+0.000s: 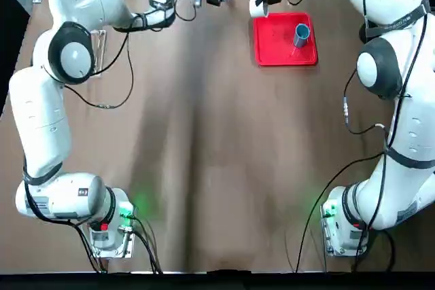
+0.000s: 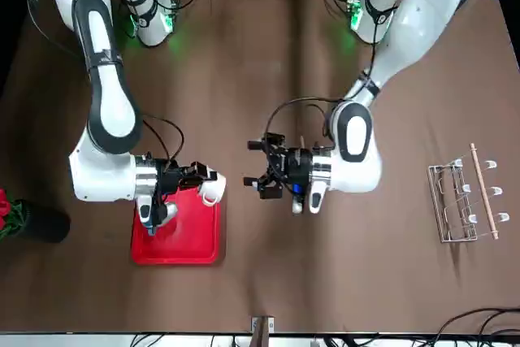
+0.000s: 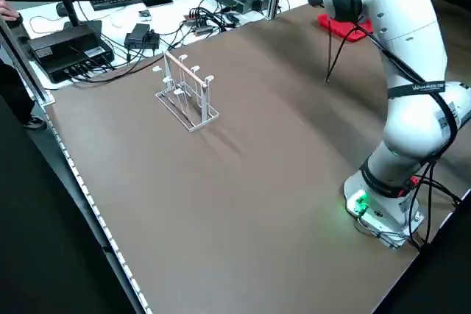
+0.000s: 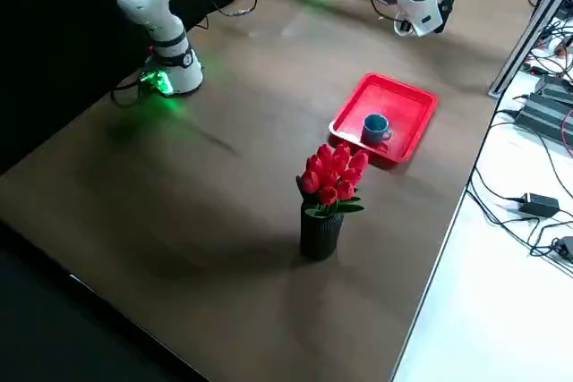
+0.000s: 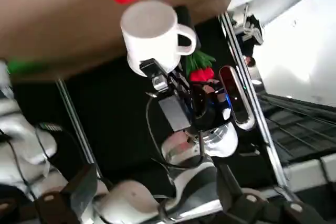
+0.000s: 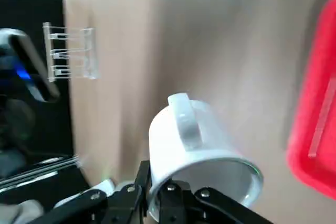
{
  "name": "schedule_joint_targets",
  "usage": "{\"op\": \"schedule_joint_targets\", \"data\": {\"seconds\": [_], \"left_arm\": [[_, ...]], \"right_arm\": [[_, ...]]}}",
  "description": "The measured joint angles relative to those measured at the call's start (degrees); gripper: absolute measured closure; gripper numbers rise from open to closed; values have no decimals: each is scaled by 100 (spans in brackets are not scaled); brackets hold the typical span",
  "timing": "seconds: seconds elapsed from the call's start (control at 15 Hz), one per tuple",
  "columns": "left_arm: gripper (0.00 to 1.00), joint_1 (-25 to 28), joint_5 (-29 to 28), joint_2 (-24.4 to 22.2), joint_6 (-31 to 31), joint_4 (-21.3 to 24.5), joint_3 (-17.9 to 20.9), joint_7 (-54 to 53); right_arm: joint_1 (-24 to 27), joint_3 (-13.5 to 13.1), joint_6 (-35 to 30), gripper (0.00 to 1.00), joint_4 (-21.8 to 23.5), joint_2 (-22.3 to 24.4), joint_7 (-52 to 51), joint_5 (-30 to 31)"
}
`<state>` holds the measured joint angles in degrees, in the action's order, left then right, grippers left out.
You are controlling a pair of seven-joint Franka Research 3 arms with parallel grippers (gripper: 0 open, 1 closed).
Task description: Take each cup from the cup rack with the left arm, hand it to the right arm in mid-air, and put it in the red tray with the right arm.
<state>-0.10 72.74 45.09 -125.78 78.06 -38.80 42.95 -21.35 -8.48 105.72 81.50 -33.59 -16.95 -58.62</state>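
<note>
White, hard cup [image 6: 194,137] is pinched by the right gripper [image 6: 156,178] over the red plastic tray's [image 1: 270,52] far left corner. Likely light, slippery, breakable: grip its wall. Blue cup [image 1: 302,35]: near the right edge. Left gripper [image 5: 156,172]: spread, empty, left of the tray.

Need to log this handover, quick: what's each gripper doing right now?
Left gripper: open, holding nothing, out over the table's middle.
Right gripper: closed on the white cup, in the air beside the tray.
</note>
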Motion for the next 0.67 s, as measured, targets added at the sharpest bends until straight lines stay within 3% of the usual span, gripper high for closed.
{"op": "schedule_joint_targets", "data": {"seconds": [0.07,0.13,0.4,0.67], "left_arm": [[0,95,-419,-76,-1,-6,1,26],[0,297,-1342,-254,10,-10,-7,157],[0,550,-3097,-695,335,-14,-11,931],[0,643,-3948,-836,529,-12,-10,1294]], "right_arm": [[0,-1,167,89,43,-7,17,170],[1,-5,505,89,136,-32,48,413],[1,-14,724,89,203,-192,242,895],[-29,-3,1235,89,207,-360,1100,1539]]}}
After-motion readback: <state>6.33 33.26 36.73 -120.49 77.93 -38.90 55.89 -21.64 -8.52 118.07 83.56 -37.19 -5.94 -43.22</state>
